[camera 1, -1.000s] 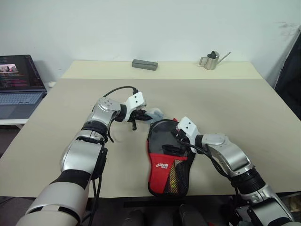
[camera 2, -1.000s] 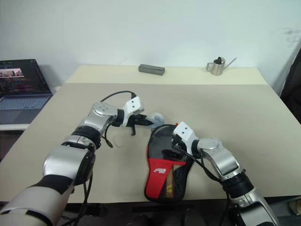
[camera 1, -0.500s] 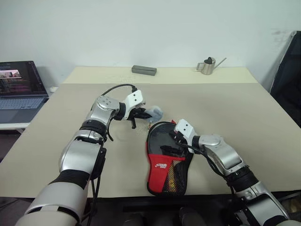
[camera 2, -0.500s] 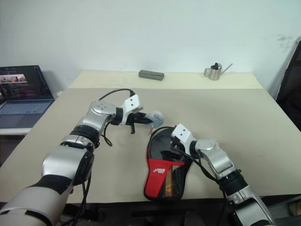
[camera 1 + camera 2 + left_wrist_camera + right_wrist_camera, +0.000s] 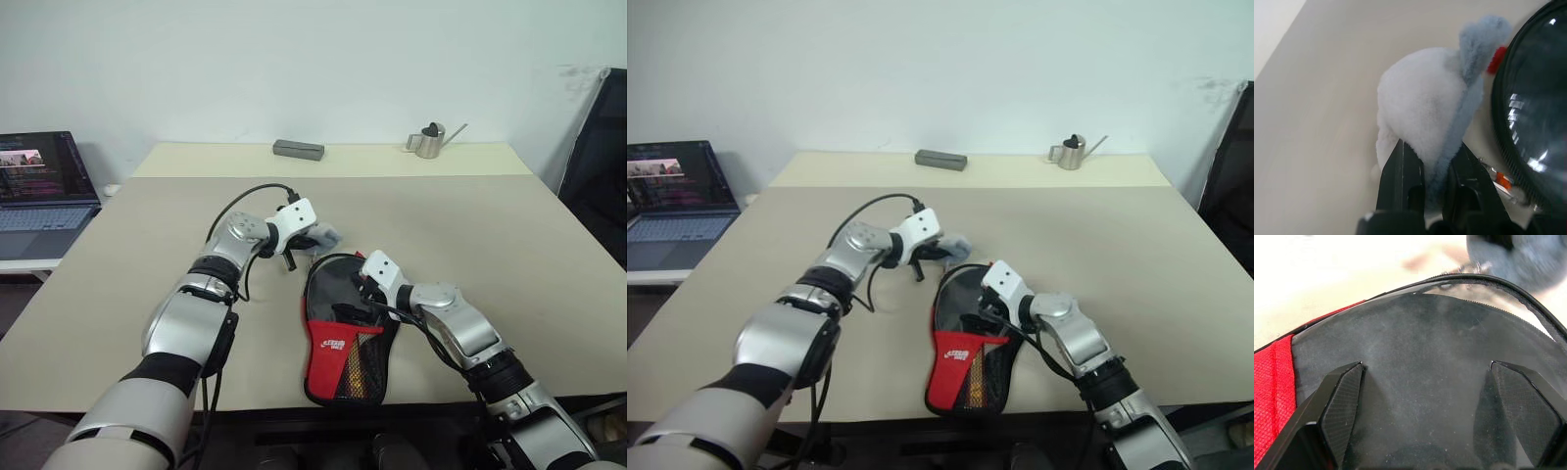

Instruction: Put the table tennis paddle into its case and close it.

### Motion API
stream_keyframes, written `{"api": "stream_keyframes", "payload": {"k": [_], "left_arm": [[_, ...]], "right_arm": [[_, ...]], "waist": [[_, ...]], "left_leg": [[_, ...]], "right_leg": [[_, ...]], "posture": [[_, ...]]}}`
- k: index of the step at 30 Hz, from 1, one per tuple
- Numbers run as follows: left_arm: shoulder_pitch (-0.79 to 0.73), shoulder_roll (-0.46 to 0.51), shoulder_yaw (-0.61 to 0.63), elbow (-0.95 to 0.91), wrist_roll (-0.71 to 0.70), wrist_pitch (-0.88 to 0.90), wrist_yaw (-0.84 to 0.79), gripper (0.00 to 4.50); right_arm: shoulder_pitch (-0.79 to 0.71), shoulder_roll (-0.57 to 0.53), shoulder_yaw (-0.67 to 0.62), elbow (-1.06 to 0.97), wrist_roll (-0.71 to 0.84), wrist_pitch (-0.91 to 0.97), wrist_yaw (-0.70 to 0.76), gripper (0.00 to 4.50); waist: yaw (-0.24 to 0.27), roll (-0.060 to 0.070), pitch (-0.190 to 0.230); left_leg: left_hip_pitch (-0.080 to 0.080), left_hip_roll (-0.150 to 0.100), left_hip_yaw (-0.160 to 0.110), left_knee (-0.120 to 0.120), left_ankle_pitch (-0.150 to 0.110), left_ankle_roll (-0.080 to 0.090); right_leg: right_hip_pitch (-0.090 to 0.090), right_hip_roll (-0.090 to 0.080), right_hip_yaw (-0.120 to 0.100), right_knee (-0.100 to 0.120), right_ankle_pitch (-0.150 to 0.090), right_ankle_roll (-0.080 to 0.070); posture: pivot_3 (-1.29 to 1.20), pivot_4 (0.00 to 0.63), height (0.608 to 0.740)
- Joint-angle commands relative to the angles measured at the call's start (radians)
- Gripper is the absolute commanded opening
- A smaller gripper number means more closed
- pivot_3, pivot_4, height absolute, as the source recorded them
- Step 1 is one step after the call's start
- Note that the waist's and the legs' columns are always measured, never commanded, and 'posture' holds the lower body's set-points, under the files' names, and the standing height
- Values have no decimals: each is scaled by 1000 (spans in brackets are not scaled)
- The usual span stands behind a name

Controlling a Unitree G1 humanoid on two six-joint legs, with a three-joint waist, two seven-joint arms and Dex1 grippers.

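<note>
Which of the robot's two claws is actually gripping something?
The left gripper, shut on the fluffy white-grey zipper pull. The right gripper stands wide open over the case.

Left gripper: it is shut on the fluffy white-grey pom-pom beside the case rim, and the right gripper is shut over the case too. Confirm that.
Not quite. The left gripper is shut on the pom-pom, but the right wrist view shows the right gripper open, its fingers spread wide over the case.
</note>
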Motion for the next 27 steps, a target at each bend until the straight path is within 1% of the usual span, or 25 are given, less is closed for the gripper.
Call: {"api": "stream_keyframes", "payload": {"k": [1,16,27], "left_arm": [[-39,-7,11,-15,-4,-3,37,128],[-75,-2,23,7,22,46,251,128],[-99,-45,18,20,42,68,359,128]], "right_arm": [[74,-8,111,63,-71,98,16,4500],[69,-41,124,-16,-69,155,82,4500],[99,-75,132,-99,-57,206,113,4500]], "waist": [[0,0,0],[4,0,0],[8,-1,1]], "left_leg": [[0,0,0,0,0,0],[-1,-1,0,0,0,0],[-1,-1,-1,0,0,-1]], "right_leg": [[0,0,0,0,0,0],[0,-1,-1,-2,0,0],[0,-1,-1,-2,0,1]], "posture": [[0,150,740],[0,150,740],[0,150,740]]}}
